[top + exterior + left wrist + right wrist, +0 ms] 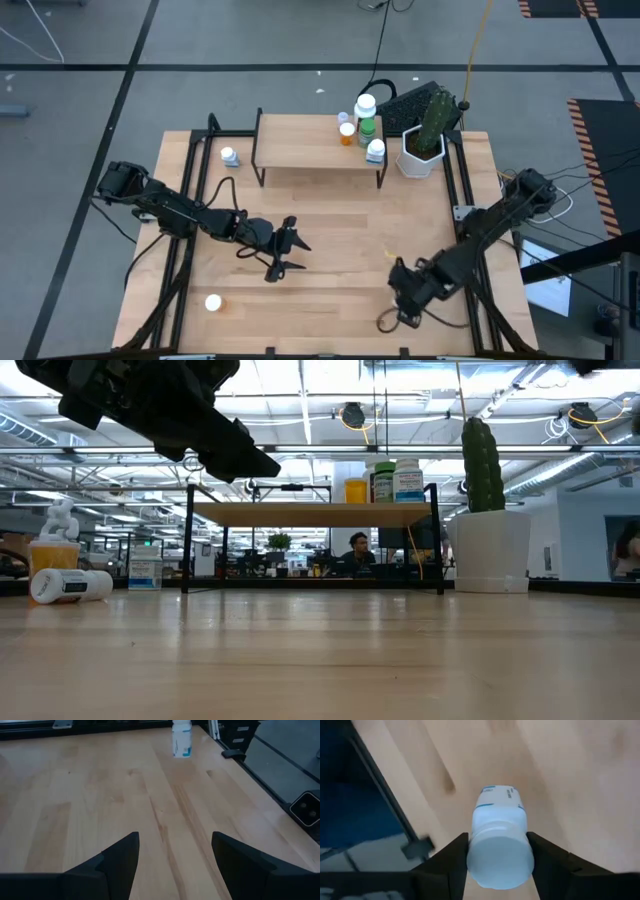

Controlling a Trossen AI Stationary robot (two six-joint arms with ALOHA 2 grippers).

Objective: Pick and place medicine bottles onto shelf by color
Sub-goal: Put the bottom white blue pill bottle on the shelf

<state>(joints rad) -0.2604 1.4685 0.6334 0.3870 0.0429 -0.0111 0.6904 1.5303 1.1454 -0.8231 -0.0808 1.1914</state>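
Two arms work at the table. The right gripper (pixel 496 851) is raised over the near right part of the table, and a white bottle (pixel 499 842) sits right between its fingers (pixel 451 857), cap toward the wrist. The fingers touch both sides of the bottle, so they look clamped on it. This step looks like the pick of a white bottle. The shelf (pixel 320 142) is far ahead of this gripper, at the back of the table. A few bottles already stand at its right end: an orange bottle (pixel 347 131), a green bottle (pixel 366 121) and a white-capped bottle (pixel 375 151). Next the gripper would need to carry the bottle to the middle of the table and hand it to the left gripper. The left gripper (pixel 172 855) hovers over the middle of the table with its fingers apart and nothing between them. The bottle (pixel 181 738) well ahead of it is the one in the right gripper.
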